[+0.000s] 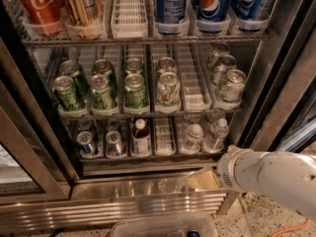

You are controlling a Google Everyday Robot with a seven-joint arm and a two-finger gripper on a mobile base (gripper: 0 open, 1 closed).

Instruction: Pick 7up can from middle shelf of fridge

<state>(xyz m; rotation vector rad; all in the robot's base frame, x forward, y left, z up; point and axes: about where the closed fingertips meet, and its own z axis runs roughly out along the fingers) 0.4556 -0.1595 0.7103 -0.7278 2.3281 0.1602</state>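
Observation:
The fridge (148, 194) stands with its glass door open, showing three racks. The middle shelf (148, 113) holds dark green cans (101, 93) in the left three lanes. A pale silver-white 7up can (168, 89) stands at the front of the fourth lane with another behind it. More pale cans (231, 85) fill the far right lane. My gripper (202, 179) shows as a tan piece at the end of the white arm (271, 174). It is low at the right, in front of the steel base, below the bottom rack and well below the 7up cans.
The top rack (148, 38) holds red cola cans (39, 6) and blue Pepsi cans (215, 4). The bottom rack holds small cans (86, 142) and bottles (140, 135). An empty lane tray (192, 83) sits between the pale cans. A door frame (286, 93) rises at right. A clear bin (163, 227) lies on the floor.

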